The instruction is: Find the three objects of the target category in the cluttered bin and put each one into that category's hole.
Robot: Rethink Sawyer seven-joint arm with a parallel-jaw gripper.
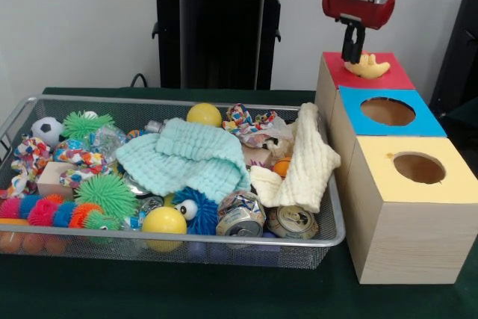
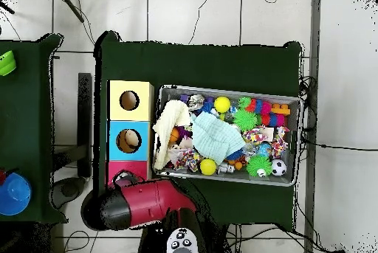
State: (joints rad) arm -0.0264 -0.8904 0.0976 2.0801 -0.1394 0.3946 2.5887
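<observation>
Crowding the wire bin (image 1: 15,121) on the green desk (image 1: 224,296) are spiky balls, a mint cloth (image 1: 187,158), a cream cloth (image 1: 308,162), yellow balls and crushed cans (image 1: 243,218), as seen from the front. To its right a row of three wooden boxes is set: the yellow-topped box (image 1: 448,184) nearest the camera, the blue-topped box (image 1: 358,121) in the middle, and the red-topped box (image 1: 388,76) at the far end. Above that red top the gripper (image 1: 352,56) is held, its jaws drawn narrow on a small yellow toy (image 1: 368,68), apparently a duck, which rests on or just above the red surface; whether it touches cannot be told.

The step in hand is judged to be a delivery: one object of the target category has been lifted clear of the bin and is poised at the red box. The hole there is hidden behind the toy and the box's edge, so the next move is thought to call for centring over that opening before the jaws are parted, with the search of the bin to follow.

In the overhead view the red box is largely covered by the arm (image 2: 148,204) and the toy is not shown; something pale is, however, revealed inside the blue box's hole, which the front view does not disclose.
</observation>
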